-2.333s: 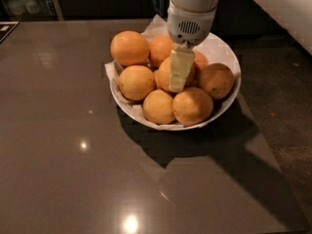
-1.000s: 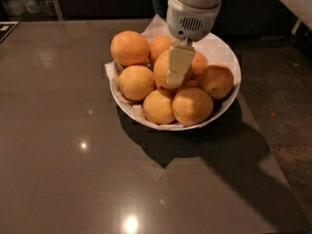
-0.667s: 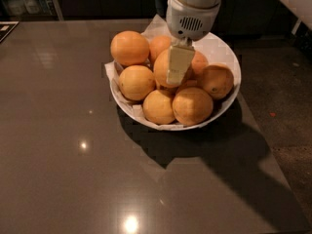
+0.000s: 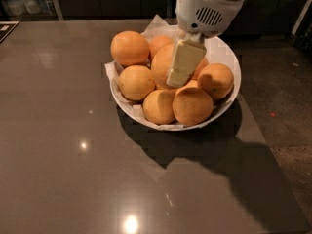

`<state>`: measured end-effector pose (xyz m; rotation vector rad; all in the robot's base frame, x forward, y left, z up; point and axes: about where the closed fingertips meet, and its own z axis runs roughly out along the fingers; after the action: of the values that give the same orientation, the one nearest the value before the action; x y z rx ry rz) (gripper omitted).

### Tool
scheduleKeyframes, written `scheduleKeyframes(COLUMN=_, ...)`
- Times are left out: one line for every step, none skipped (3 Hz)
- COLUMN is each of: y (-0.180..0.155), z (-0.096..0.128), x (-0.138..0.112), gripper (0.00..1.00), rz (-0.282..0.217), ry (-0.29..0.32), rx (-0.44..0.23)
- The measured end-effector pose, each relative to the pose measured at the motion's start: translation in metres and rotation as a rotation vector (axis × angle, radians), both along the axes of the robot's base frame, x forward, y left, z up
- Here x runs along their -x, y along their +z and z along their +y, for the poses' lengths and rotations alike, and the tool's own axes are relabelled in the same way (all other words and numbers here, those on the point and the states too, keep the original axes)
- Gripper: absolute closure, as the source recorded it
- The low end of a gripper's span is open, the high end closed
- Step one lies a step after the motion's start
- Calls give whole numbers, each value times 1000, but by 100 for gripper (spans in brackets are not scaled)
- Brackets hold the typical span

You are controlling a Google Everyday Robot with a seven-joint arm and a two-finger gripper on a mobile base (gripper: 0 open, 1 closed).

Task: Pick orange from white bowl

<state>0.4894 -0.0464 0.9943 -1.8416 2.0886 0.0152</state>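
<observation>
**Camera view: gripper set on the middle orange, lift just begun**

The gripper (image 4: 179,76) sits low over the white bowl (image 4: 234,77), its pale tip lying against the front of the orange (image 4: 161,65). That orange is being raised from the centre of the pile, riding a little above the other oranges (image 4: 136,82). The step in hand looks like the lift itself. The gripper has closed on the fruit, though the far side is hidden.

This move calls for a firm hold and a straight rise. The neighbours crowd in and touch the fruit, so any sideways drag could roll them over the rim onto the surface (image 4: 58,130).

The orange is round, smooth and evenly coloured, with no visible mark. It is among the bigger ones on the crumpled paper (image 4: 157,23).
</observation>
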Motion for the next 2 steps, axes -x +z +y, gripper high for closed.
scheduleKeyframes(y=6, z=1, x=6, gripper=100, rz=-14, ry=4, rx=-10)
scheduleKeyframes(y=18, z=4, x=31, gripper=100, rz=-40, ry=-2, rx=-53)
